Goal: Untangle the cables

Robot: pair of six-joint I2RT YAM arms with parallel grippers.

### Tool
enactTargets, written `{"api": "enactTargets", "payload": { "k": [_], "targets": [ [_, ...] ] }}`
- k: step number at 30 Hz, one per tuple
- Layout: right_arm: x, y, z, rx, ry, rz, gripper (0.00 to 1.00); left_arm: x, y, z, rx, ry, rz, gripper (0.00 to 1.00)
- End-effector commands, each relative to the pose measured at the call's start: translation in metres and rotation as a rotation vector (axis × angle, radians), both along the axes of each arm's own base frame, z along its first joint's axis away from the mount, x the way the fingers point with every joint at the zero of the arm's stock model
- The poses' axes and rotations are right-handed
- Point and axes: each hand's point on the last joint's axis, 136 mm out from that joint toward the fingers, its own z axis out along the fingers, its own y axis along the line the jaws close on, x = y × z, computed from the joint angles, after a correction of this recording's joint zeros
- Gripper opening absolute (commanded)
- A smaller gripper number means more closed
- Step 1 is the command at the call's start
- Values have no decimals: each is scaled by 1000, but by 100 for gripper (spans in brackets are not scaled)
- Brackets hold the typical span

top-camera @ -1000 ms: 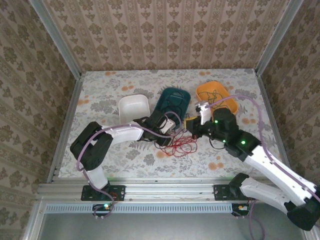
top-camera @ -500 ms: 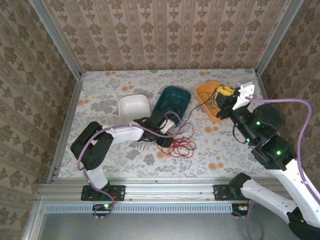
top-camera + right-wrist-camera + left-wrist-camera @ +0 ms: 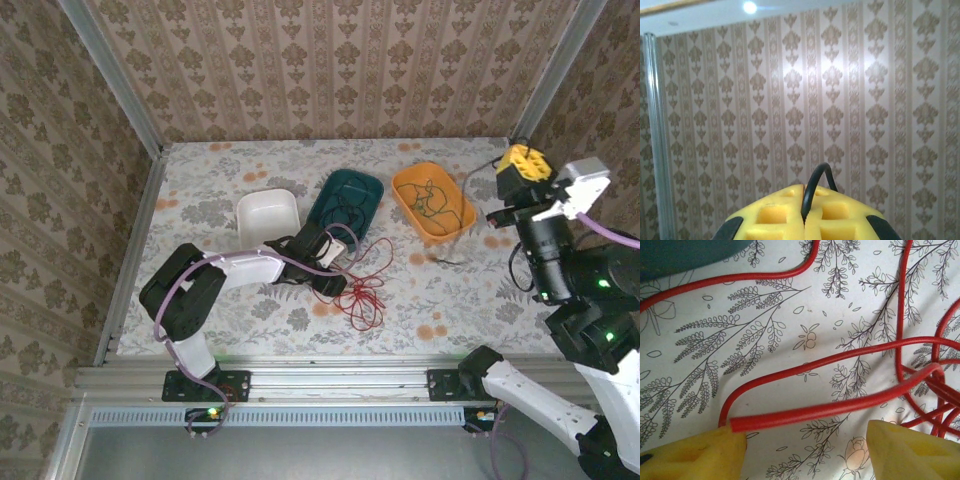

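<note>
The left hand (image 3: 806, 452) stands open low over the desk (image 3: 790, 315), the cut end of the red cable (image 3: 830, 409) lying crosswise in the gap, touching 1 pad, its loops heaped just beside. The right hand (image 3: 804, 222), raised well apart at the far right, is clamped on a black cable (image 3: 816, 177) whose run below is too thin to trace

Overhead view looked down on the table (image 3: 200, 190); left wrist, close above, shared its red cable (image 3: 790, 415); right wrist faced wallpaper (image 3: 890, 100).
</note>
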Motion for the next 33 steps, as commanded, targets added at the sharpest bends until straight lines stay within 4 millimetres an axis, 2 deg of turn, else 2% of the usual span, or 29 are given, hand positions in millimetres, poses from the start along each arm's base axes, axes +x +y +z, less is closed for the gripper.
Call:
{"api": "enactTargets", "payload": {
  "k": [1,5,8,14,17,19,21,24,28,29,33],
  "targets": [
    [-29,-16,38,18,-130,-15,0,-5,9,-4,9,28,26,66],
    [-30,-2,46,-16,-123,60,0,-3,4,7,-28,15,22,66],
    [-19,15,45,-47,-84,113,0,2,-5,28,-91,-33,19,69],
    [34,48,29,-80,45,133,0,29,-21,102,-280,-208,92,72],
    [71,69,19,-108,125,133,0,50,-12,142,-341,-326,209,84],
    [98,84,11,-133,172,126,0,66,6,162,-339,-400,325,89],
    [123,98,-2,-162,219,118,0,77,28,174,-317,-448,427,91],
    [156,120,-22,-190,272,127,0,84,63,181,-250,-504,551,93],
    [188,140,-45,-206,320,131,0,80,104,173,-165,-516,639,93],
    [201,147,-57,-216,343,130,0,78,111,171,-158,-514,651,93],
    [228,162,-84,-227,398,145,0,70,135,163,-157,-502,717,93]
  ]
}}
